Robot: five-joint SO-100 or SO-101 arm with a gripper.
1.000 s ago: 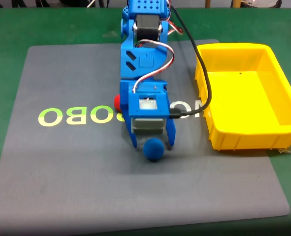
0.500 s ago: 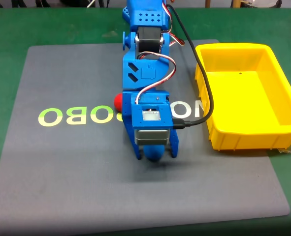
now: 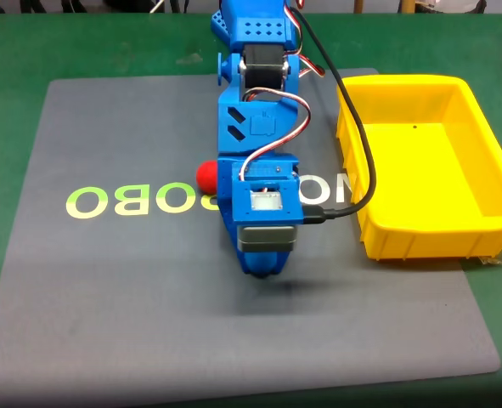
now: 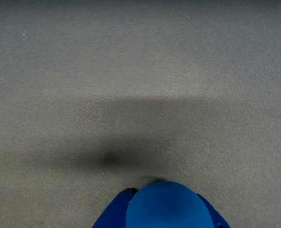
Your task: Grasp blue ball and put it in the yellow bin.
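Blue plastic makes up most of the arm (image 3: pixel 255 127), which reaches from the top edge of the fixed view down over the middle of a grey mat (image 3: pixel 132 289). Its gripper (image 3: pixel 262 270) points down at the mat, just below the pale green lettering (image 3: pixel 115 201) printed across it. In the wrist view the blue ball (image 4: pixel 166 205) sits at the bottom edge, with darker blue fingers (image 4: pixel 115 214) pressed close on both sides of it, so the gripper looks closed around the ball; its shadow falls on the grey mat ahead. In the fixed view the ball is mostly hidden under the gripper, and whether it rests on the mat or is lifted just off it cannot be told. A red ball (image 3: pixel 205 175) peeks out from behind the arm on the left of that view, lying on the lettering. The yellow bin (image 3: pixel 497 174) stands to the right of the arm in the fixed view, partly on the mat's right edge, well apart from the gripper. A black cable (image 3: pixel 365 161) runs from the wrist camera up along the bin's near wall. Green table surface (image 3: pixel 13 51) surrounds the mat.
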